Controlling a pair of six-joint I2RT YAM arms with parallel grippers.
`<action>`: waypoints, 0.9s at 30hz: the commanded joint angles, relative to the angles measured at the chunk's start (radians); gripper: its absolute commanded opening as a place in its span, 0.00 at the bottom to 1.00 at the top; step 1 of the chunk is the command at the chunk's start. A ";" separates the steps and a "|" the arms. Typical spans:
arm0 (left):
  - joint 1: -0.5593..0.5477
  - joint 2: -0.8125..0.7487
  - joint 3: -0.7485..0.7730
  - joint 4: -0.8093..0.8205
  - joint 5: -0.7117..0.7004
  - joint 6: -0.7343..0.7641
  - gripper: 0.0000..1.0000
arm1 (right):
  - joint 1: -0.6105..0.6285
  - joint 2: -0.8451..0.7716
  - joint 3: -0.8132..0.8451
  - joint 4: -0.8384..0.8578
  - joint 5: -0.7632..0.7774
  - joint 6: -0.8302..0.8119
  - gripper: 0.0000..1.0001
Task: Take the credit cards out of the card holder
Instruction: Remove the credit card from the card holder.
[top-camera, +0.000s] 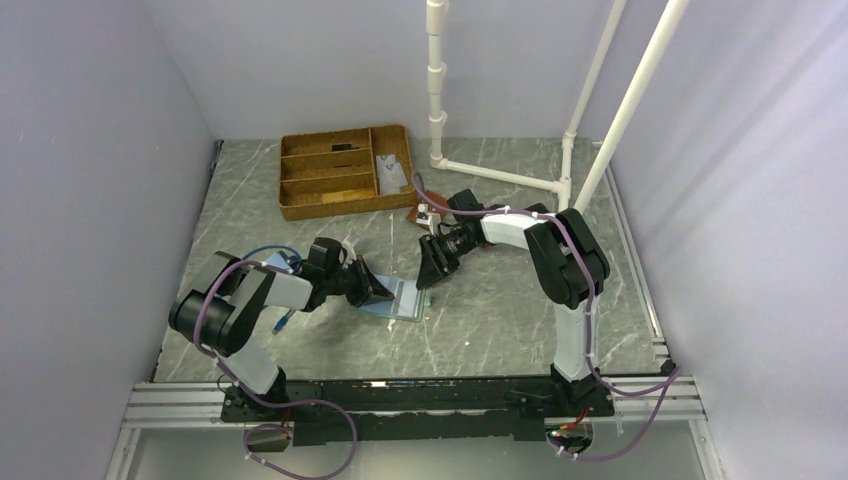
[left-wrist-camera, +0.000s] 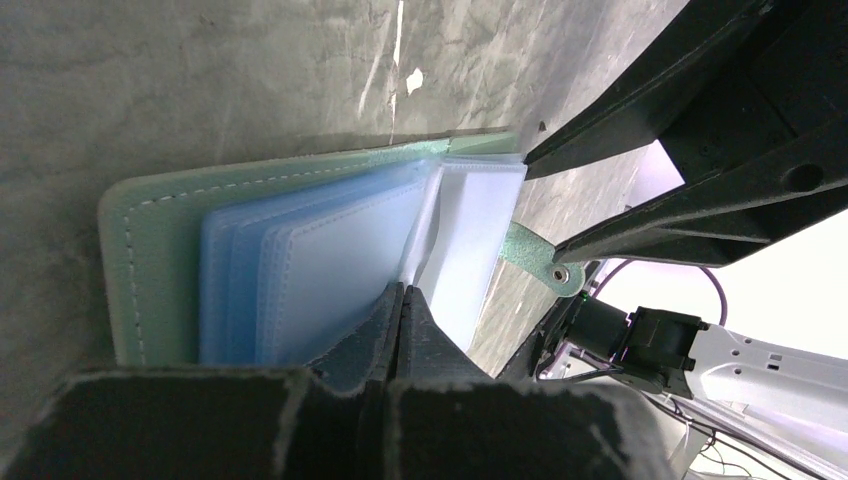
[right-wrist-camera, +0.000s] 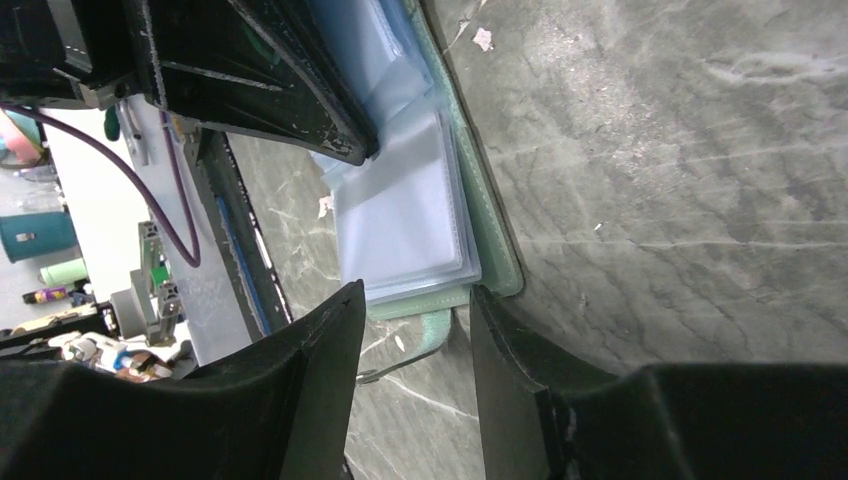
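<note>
The left gripper (left-wrist-camera: 400, 300), jaws together, pins the open card holder (left-wrist-camera: 150, 250) to the table (left-wrist-camera: 200, 80). The right gripper (right-wrist-camera: 418, 300) hangs half-open astride its edge. Closing there could catch only a sleeve (right-wrist-camera: 400, 210) and drag the holder free.

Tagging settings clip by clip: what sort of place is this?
Probably a robotics lab cell: plain pale walls enclosing a marble-patterned table, a white pipe frame, an aluminium mounting rail.

Mint-green card holder (left-wrist-camera: 150, 250), pale blue sleeves (left-wrist-camera: 300, 260), grey white-veined table (top-camera: 500, 310)
</note>
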 joint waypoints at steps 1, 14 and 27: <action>-0.003 0.023 -0.013 -0.098 -0.119 0.055 0.00 | 0.004 -0.038 0.006 0.001 -0.060 -0.018 0.45; -0.003 0.056 -0.018 -0.084 -0.115 0.050 0.00 | 0.008 -0.037 0.010 -0.017 -0.101 -0.043 0.40; -0.003 0.055 -0.014 -0.086 -0.105 0.053 0.00 | 0.033 0.015 0.005 0.003 -0.048 -0.003 0.40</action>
